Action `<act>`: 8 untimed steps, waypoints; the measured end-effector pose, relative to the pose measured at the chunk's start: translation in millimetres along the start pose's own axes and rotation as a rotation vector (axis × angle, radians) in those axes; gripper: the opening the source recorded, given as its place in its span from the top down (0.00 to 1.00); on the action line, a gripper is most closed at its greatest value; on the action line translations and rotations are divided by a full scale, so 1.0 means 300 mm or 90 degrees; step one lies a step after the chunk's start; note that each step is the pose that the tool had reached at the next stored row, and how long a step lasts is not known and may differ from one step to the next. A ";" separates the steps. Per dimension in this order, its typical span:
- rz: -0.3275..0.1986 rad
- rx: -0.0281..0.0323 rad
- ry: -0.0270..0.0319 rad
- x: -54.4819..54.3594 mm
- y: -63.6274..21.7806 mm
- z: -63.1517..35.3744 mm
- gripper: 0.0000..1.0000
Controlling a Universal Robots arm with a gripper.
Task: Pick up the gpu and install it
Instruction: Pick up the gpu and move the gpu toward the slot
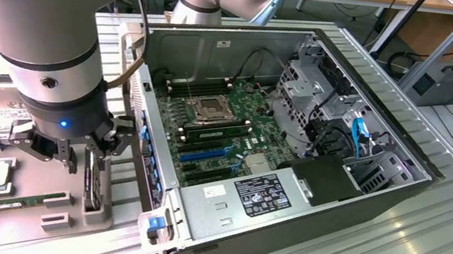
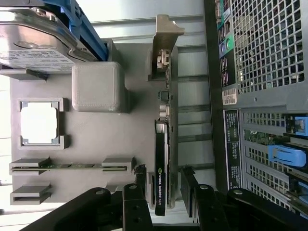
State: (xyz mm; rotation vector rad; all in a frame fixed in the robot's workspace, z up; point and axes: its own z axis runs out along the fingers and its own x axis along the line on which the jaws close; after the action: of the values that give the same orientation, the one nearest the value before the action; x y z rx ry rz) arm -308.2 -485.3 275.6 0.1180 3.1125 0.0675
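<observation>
GPU [image 1: 91, 178] pick-up is the step in hand, and nothing is gripped yet. You have the card standing on its long edge in a groove of the grey tray [image 1: 37, 183] at the lower left of the exterior view, just beside the open case [image 1: 211, 48]. Your gripper [image 1: 87, 157] hangs directly over it with the fingers spread wide, one on each side of the card. In the wrist view the gripper [image 2: 162, 174] straddles the GPU [image 2: 162, 139] at its labelled end. A gap shows between each finger and the board, so I judge there is no contact.

The grasp, as I read it, calls for a square, centred squeeze on the two flat faces, low enough to bite on the board rather than on the cooler alone. It then calls for a straight pull out of the groove, because any tilt could bind the card against the tray walls. Installing it would need the lower edge lined up with a blue slot [image 1: 204, 155] near the middle of the exterior view.

The card itself looks thin and dark, with a silver bracket at the end away from your fingers. Near them on the upper edge is an NVIDIA Quadro marking. It sits upright, and I can see no lean in it.
</observation>
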 end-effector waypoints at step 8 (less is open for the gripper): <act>0.000 0.0037 -0.0003 0.010 0.096 0.103 0.59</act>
State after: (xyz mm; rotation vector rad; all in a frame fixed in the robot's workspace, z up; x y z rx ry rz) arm -308.2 -455.2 245.9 0.1179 3.1125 0.0584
